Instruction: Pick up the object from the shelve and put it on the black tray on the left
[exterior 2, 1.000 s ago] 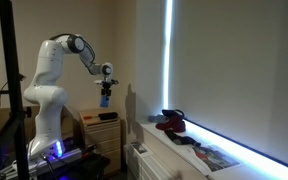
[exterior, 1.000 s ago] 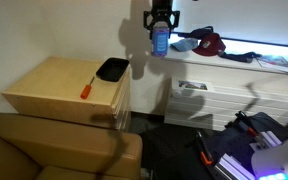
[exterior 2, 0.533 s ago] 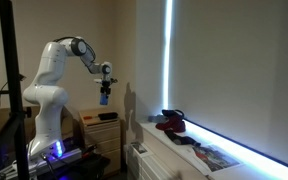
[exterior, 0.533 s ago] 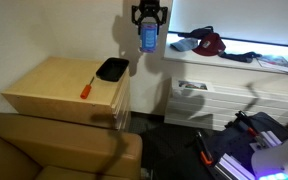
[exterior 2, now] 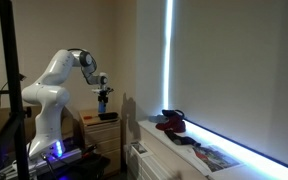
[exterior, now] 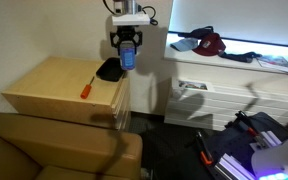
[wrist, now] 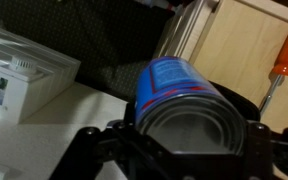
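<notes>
Can: small blue cylinder, upright, about as wide as the gripper that holds it. Wrist view shows the can close up: blue wall with a lighter label band and white print too blurred to read, grey rim and pale grey interior facing the camera. Black fingers sit against both its sides; the pincer is clamped on the can. Position: in the air at the near right end of the black tray, which lies at the back corner of the wooden cabinet. In an exterior view the can looks clear of the cabinet top, with a good gap beneath it. Orange-handled tool lies on the cabinet, apart from the tray. Shelf is off to the side, with the dark red item on it. Against half a second ago: gripper and can have come down and away from the shelf end toward the cabinet, and the arm is folded lower. Tray, tool and shelf clutter have not moved.
</notes>
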You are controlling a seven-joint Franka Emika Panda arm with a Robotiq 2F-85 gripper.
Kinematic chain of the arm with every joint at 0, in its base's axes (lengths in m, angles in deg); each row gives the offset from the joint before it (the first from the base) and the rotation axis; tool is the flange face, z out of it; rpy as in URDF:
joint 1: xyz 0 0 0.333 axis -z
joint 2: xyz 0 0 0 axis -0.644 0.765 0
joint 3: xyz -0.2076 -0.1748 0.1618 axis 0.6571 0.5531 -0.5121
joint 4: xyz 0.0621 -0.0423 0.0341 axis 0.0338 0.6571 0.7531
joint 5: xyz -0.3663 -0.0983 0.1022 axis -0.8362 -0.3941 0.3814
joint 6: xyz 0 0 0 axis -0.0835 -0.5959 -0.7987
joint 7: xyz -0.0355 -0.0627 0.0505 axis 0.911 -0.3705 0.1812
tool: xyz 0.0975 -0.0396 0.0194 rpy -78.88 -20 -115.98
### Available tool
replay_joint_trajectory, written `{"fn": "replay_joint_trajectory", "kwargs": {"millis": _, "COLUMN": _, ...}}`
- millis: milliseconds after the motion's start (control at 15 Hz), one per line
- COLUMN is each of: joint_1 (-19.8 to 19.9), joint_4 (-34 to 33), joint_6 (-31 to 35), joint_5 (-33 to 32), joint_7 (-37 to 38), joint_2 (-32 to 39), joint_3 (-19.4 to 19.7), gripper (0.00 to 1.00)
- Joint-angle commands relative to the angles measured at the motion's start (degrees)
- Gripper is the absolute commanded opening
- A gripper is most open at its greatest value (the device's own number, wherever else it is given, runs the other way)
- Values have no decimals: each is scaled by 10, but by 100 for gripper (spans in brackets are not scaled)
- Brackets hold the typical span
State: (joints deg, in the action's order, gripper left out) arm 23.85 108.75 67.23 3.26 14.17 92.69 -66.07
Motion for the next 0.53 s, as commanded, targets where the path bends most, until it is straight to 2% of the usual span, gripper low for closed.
{"fn": "replay_joint_trajectory", "kwargs": {"millis": 0, "joint_1": -38, "joint_4": -143, "joint_6": -9, "joint_5": -35, "joint_7": 22, "joint_2": 90, "joint_3": 27, "gripper": 57}}
{"fn": "replay_joint_trajectory", "kwargs": {"millis": 133, "joint_1": -48, "joint_4": -209, "joint_6": -22, "joint_5": -33, "joint_7": 32, "joint_2": 132, "joint_3": 35, "gripper": 57}}
{"fn": "replay_joint_trajectory", "kwargs": {"millis": 200, "joint_1": -43, "joint_4": -131, "joint_6": 0, "joint_5": -22, "joint_7": 23, "joint_2": 92, "joint_3": 28, "gripper": 57}}
{"fn": "replay_joint_trajectory", "kwargs": {"millis": 267, "joint_1": -46, "joint_4": -150, "joint_6": 0, "joint_5": -22, "joint_7": 24, "joint_2": 107, "joint_3": 30, "gripper": 82}}
{"fn": "replay_joint_trajectory", "kwargs": {"millis": 467, "joint_1": -46, "joint_4": -145, "joint_6": 0, "joint_5": -21, "joint_7": 24, "joint_2": 111, "joint_3": 30, "gripper": 82}}
